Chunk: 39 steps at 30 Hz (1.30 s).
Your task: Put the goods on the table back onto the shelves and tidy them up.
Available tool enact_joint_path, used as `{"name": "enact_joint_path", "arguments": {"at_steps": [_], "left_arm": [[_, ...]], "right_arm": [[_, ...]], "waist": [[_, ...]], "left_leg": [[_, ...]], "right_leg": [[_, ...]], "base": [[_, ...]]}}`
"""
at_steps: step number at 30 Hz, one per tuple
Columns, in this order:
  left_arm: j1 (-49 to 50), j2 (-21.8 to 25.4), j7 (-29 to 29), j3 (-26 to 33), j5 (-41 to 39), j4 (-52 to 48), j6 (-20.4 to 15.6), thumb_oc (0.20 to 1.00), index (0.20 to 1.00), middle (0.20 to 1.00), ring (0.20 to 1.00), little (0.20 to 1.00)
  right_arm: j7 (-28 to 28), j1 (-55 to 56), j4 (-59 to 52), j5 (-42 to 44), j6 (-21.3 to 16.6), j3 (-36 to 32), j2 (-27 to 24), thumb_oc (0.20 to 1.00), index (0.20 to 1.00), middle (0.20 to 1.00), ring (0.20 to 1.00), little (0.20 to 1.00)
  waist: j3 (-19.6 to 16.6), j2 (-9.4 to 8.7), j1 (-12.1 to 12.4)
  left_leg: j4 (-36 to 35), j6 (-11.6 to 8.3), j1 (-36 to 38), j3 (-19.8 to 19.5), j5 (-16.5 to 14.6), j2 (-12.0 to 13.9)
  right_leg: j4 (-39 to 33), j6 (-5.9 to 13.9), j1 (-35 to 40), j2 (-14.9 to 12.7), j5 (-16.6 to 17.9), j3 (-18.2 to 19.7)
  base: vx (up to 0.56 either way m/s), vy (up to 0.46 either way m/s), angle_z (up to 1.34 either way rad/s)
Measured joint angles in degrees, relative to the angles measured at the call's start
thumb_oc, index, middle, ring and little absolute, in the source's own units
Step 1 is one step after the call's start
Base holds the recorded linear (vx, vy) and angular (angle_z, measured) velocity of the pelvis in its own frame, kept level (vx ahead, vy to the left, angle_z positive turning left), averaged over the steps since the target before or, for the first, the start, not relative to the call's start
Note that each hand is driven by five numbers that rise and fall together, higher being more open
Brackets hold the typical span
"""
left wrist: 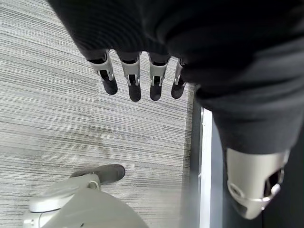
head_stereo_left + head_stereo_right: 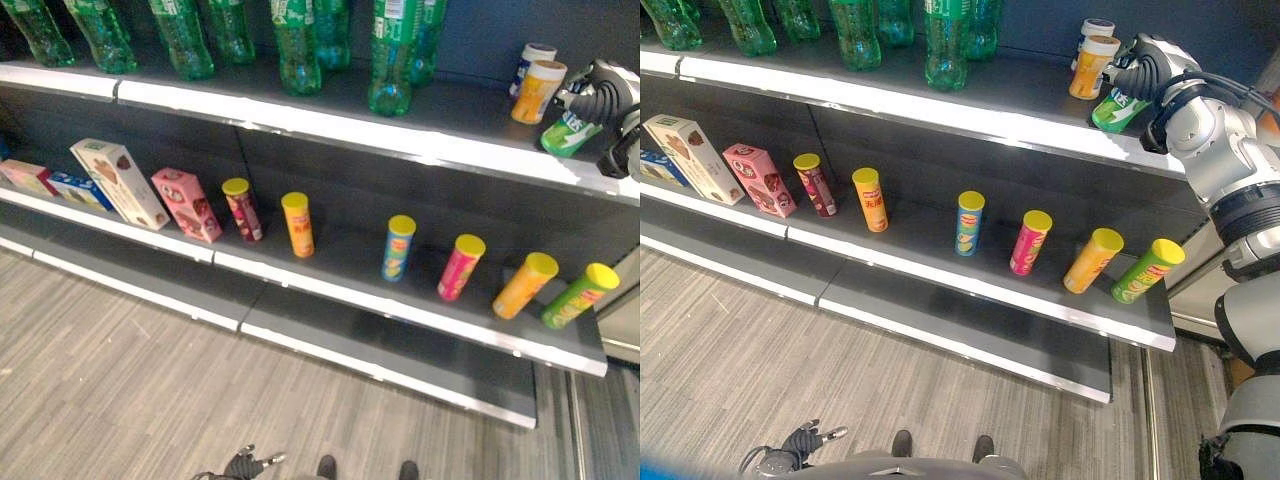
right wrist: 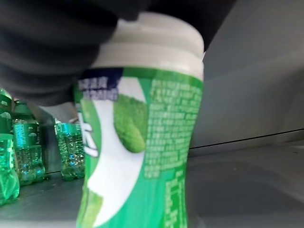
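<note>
The right hand (image 2: 1145,65) grasps a green gum bottle (image 2: 1118,110) with a white cap and holds it tilted at the right end of the upper shelf (image 2: 300,118), at about two o'clock in the head views, just beside an orange bottle (image 2: 538,90) and a white-and-blue one (image 2: 531,60) that already stand there. In the right wrist view the green bottle's base is low over the shelf board, though contact cannot be made out, so this item looks nearly placed but not yet let go. The left hand (image 1: 137,78) hangs relaxed over the floor, fingers straight, grasping nothing. Much seems already shelved: on the middle shelf (image 2: 400,300) six lidded snack tubes stand in a spaced row, the rightmost (image 2: 580,296) at three o'clock, and four boxes lean at nine o'clock. Green soda bottles (image 2: 300,45), at least eight, line the upper shelf at twelve o'clock.
</note>
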Motion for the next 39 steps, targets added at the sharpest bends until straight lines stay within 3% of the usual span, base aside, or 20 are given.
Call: {"name": "enact_joint_path", "arguments": {"at_steps": [21, 25, 26, 27, 28, 39], "left_arm": [[-0.1, 0.1, 0.0, -1.2, -0.1, 0.1, -0.1, 1.000, 1.000, 1.000, 1.000, 1.000], [0.0, 2.4, -1.3, -1.0, -0.1, -0.3, -0.1, 1.000, 1.000, 1.000, 1.000, 1.000], [0.3, 2.8, -1.6, -1.0, -0.1, -0.2, 0.0, 1.000, 1.000, 1.000, 1.000, 1.000], [0.6, 2.8, -1.7, -1.0, -0.1, -0.2, 0.0, 1.000, 1.000, 1.000, 1.000, 1.000], [0.7, 2.8, -1.7, -1.0, -0.1, -0.3, 0.0, 1.000, 1.000, 1.000, 1.000, 1.000], [0.9, 2.8, -2.3, -1.0, -0.1, -0.3, 0.0, 1.000, 1.000, 1.000, 1.000, 1.000]], "right_arm": [[2.4, -4.0, 2.3, -3.5, 0.7, 6.2, 3.5, 0.200, 0.200, 0.200, 0.200, 0.200], [3.7, -5.0, 2.4, -3.6, 0.8, 6.8, 3.9, 0.200, 0.200, 0.200, 0.200, 0.200], [3.7, -5.1, 2.4, -3.9, 0.8, 6.8, 4.0, 0.294, 0.294, 0.294, 0.294, 0.294], [3.8, -5.3, 2.4, -5.0, 0.8, 6.8, 4.0, 0.875, 0.875, 0.875, 0.875, 0.875], [3.9, -5.5, 2.4, -5.2, 0.8, 6.9, 4.0, 1.000, 1.000, 1.000, 1.000, 1.000], [4.6, -6.6, 3.6, -5.8, 0.9, 8.6, 4.1, 1.000, 1.000, 1.000, 1.000, 1.000]], "waist": [[-1.5, -1.09, 0.1], [-1.6, -0.90, 0.1], [-1.7, -0.65, 0.1], [-1.9, -0.40, 0.1], [-1.9, -0.33, 0.1], [-1.9, -0.21, 0.0]], "left_leg": [[0.0, -0.30, -0.6, -1.4, 0.3, 0.0], [0.0, -0.21, -0.8, -1.7, 0.5, 0.0], [0.0, -0.28, -0.9, -1.6, 0.4, 0.0], [0.0, -0.29, -1.0, -1.6, 0.4, 0.0], [0.0, -0.29, -1.0, -1.6, 0.4, 0.0], [0.0, -0.30, -1.0, -1.5, 0.4, 0.1]], "right_leg": [[0.0, -0.22, 0.1, 0.1, -0.3, -1.4], [0.0, -0.20, -0.1, 0.1, -0.4, -1.6], [0.0, -0.18, -0.1, 0.1, -0.4, -1.6], [0.0, -0.17, -0.2, 0.1, -0.4, -1.6], [0.0, -0.18, -0.3, 0.1, -0.4, -1.6], [0.0, -0.22, -0.3, 0.1, -0.4, -1.5]], "base": [[0.00, 0.003, 0.03], [0.00, 0.006, 0.02], [0.00, 0.000, 0.00], [0.00, 0.000, 0.00], [0.00, 0.000, 0.00], [0.00, 0.000, 0.00]]}}
